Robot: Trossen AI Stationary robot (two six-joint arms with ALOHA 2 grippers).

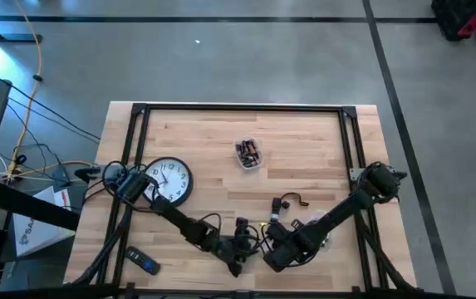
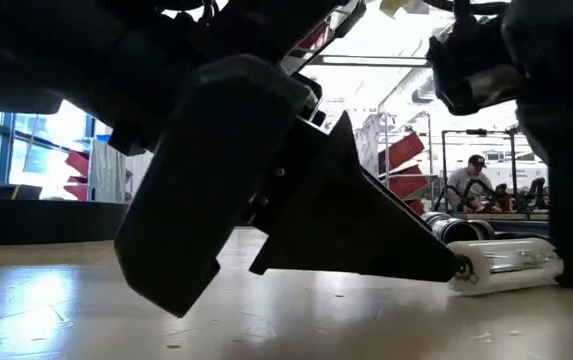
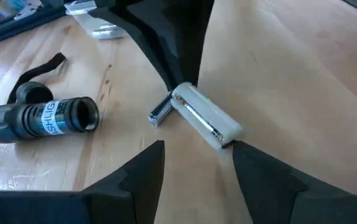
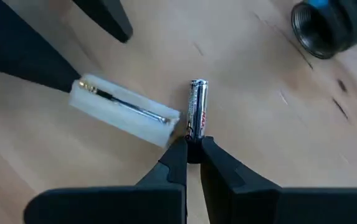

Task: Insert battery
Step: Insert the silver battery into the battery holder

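Observation:
A white battery holder (image 3: 206,117) lies flat on the wooden table near its front edge. My right gripper (image 4: 194,152) is shut on a silver battery (image 4: 197,106) right beside one end of the holder (image 4: 125,112). My left gripper (image 3: 197,158) is open and faces the holder from the other side, one finger at the holder's far end, the other standing apart from it. A black flashlight body (image 3: 41,118) with a strap lies on its side close by, its open mouth (image 4: 331,25) showing in the right wrist view. My left gripper touches the holder's end (image 2: 466,270) with the tip of one finger (image 2: 436,262), coming low along the table from the left. The holder lies flat on the table. My right gripper pinches the battery's near end (image 4: 195,138) between its two fingertips. The battery points onward along the fingers, low over the table, with its free end (image 3: 158,115) beside the holder's end.
A round wall clock (image 1: 169,181) lies at the table's left, a small dish of batteries (image 1: 248,154) at the middle back, and a dark remote (image 1: 142,262) at the near left corner. Bare wood lies to the far right.

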